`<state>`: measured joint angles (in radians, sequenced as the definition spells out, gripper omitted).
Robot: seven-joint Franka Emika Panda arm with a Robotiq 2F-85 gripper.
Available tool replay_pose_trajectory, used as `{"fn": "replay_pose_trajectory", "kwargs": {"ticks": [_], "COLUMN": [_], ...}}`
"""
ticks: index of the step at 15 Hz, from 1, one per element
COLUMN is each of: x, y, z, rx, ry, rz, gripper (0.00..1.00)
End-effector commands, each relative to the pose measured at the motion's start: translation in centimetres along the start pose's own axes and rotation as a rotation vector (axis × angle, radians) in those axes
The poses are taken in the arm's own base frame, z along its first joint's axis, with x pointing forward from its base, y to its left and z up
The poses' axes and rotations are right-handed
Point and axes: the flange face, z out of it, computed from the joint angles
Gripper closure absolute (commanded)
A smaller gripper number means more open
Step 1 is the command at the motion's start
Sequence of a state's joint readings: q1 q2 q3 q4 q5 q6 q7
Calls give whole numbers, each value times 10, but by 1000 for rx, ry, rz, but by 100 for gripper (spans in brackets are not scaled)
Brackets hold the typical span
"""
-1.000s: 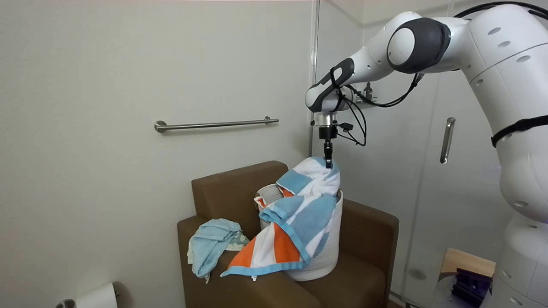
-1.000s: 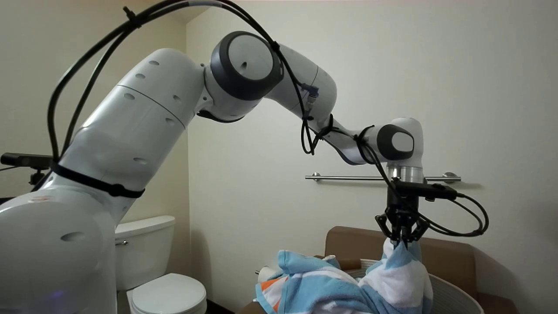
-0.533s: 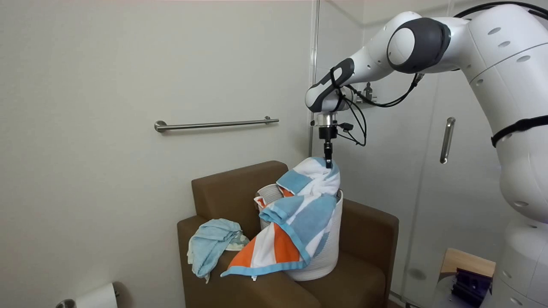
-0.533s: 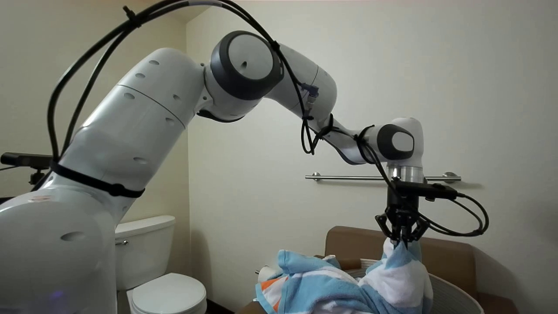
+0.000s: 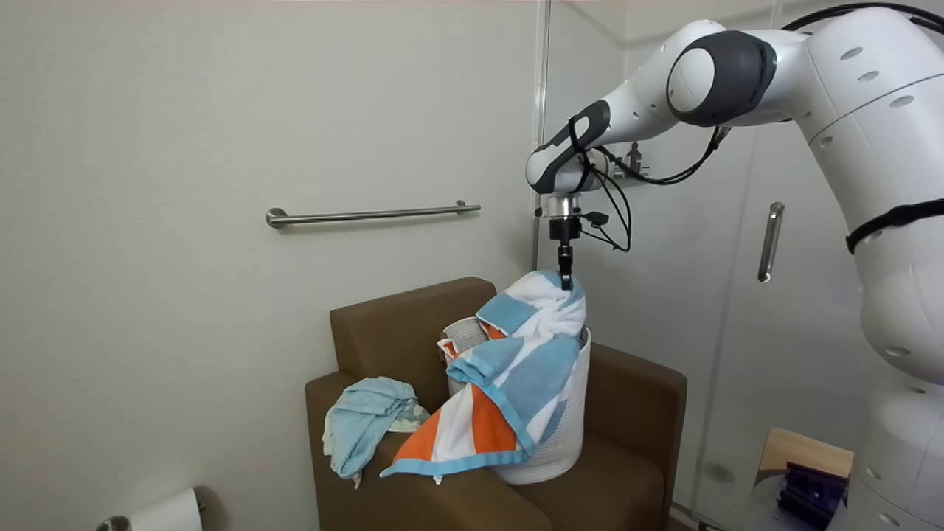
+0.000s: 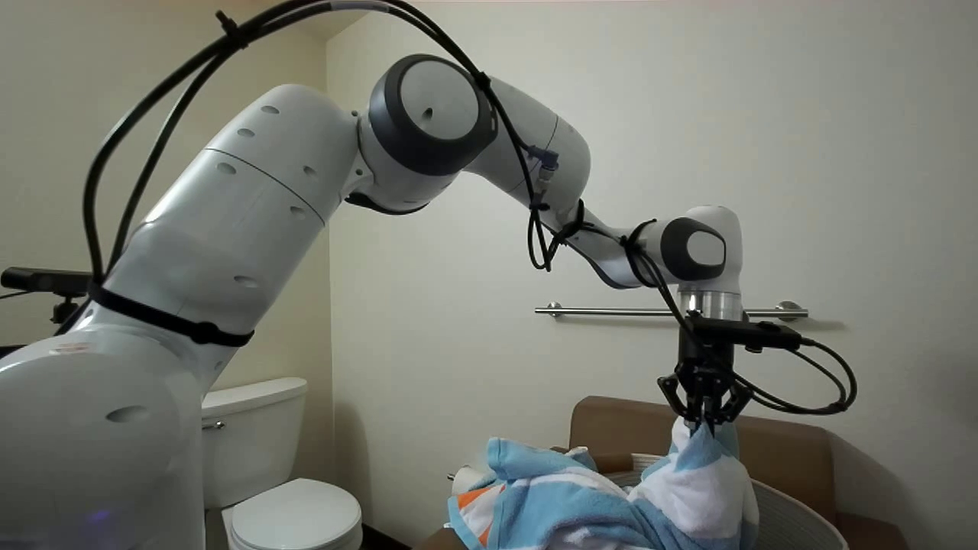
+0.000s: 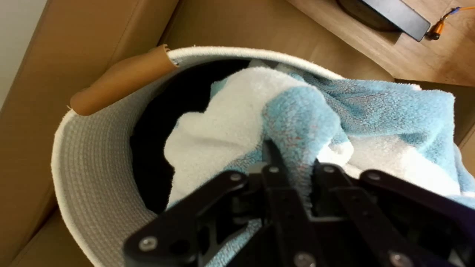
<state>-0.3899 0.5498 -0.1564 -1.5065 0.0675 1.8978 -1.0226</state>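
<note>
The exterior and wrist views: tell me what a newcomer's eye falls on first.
Probably the big white arm, arching across an exterior view, its gripper pinching a blue, white and orange towel. The towel drapes over the side of a white basket on the seat of a brown armchair. The toilet, low in an exterior view, likely comes next.

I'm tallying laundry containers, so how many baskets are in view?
1. The white basket stands on the brown armchair, with the striped towel, pinched in the gripper, hanging over its rim. Any basket behind the armchair would be hidden.
</note>
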Motion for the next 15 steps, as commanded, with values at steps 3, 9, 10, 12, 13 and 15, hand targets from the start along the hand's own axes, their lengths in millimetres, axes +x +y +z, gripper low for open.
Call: {"fn": "replay_pose_trajectory", "kwargs": {"ticks": [3, 9, 10, 12, 13, 15], "x": [8, 76, 87, 103, 108, 109], "y": [-4, -45, -51, -56, -53, -41], "z": [0, 21, 32, 53, 67, 98], "rx": [2, 10, 18, 30, 41, 70], "ry": [-7, -20, -26, -39, -52, -80], "rz": [1, -90, -113, -140, -148, -151], "gripper": [97, 97, 97, 97, 97, 97]}}
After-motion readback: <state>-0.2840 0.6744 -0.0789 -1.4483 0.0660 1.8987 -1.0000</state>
